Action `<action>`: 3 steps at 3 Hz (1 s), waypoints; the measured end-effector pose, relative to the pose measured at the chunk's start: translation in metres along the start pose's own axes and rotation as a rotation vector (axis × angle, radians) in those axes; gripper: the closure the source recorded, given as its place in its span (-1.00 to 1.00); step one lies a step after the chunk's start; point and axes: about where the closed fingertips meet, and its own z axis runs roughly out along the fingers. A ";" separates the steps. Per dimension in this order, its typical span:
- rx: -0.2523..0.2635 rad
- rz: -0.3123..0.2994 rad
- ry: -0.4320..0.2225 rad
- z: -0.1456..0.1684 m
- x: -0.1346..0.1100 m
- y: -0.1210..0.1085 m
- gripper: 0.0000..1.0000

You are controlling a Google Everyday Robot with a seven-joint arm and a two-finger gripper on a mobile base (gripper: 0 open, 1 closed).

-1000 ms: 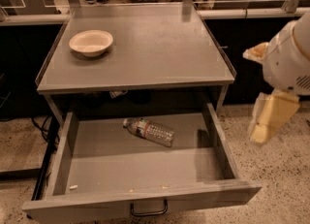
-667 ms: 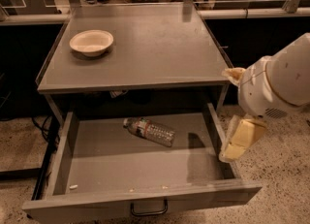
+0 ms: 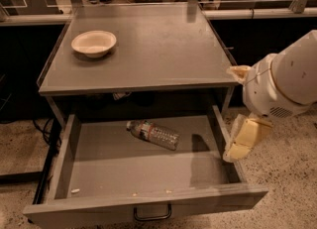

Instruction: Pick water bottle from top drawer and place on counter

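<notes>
The water bottle lies on its side in the open top drawer, near the back middle, with its white cap pointing left. The drawer's dark loop handle shows at the front. The grey counter sits above the drawer. My gripper, cream-coloured under a white rounded arm housing, hangs over the drawer's right wall. It is to the right of the bottle and apart from it, and holds nothing that I can see.
A pale bowl stands on the counter's back left. Small crumbs lie on the drawer bottom near the front. Speckled floor lies to the right of the cabinet, and dark cables run at the left. Chairs and desks stand behind.
My arm has moved left and down from the right edge of view to the drawer's right wall. The bottle, bowl and drawer have not moved.
</notes>
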 end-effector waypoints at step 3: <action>0.014 0.121 -0.097 0.086 -0.012 -0.015 -1.00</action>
